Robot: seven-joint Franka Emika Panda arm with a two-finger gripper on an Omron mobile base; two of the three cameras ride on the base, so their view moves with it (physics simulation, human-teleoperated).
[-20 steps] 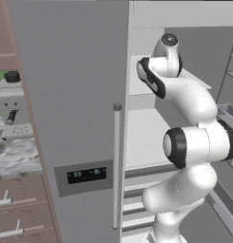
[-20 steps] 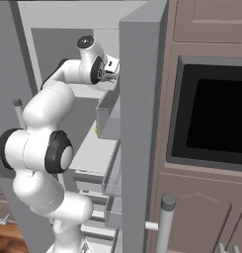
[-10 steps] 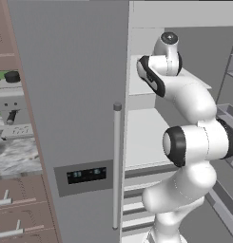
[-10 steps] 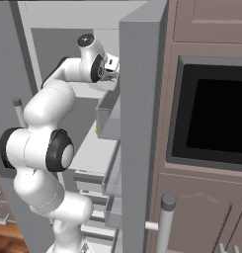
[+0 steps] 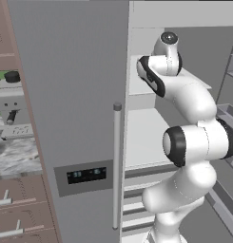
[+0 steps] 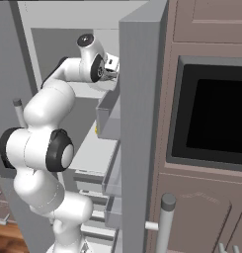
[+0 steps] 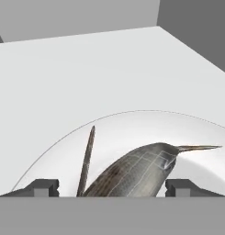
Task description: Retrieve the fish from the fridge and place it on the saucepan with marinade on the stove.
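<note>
Reaching into the open right half of the tall grey two-door fridge [image 5: 70, 118], the white arm has its hand up at an upper white shelf [image 5: 141, 85], where the left and right base views show the wrist bent in over the shelf's front edge. In the hand view the gripper [image 7: 111, 188] sits low over a pale round plate [image 7: 63, 142] that lies on that shelf, its thin rim curving across the shelf's white floor towards the near edge. On the plate lies the small, slim, dark grey fish [image 7: 132, 172], its pointed snout aimed to the right of the hand view and a thin brown fin sticking up on its left side.

The two small dark fingertips [image 7: 45, 187] stand wide apart, one on either side of the fish's body, with the fish between them; they grip nothing, and whether either tip touches the fish cannot be told.

The fridge's left door is shut, with a long vertical bar handle [image 5: 117, 166] and a dark dispenser panel [image 5: 87, 175] low on its face. The right door [image 6: 140, 128] stands swung open, seen edge-on in the right base view, with grey door bins [image 6: 106, 111] on its inner side. Beside it sits a brown cabinet front [image 6: 206, 197] holding a black built-in oven window [image 6: 211, 118]. At the left edge of the left base view, a marbled grey worktop [image 5: 15, 156] runs above brown drawers [image 5: 18, 209].
</note>
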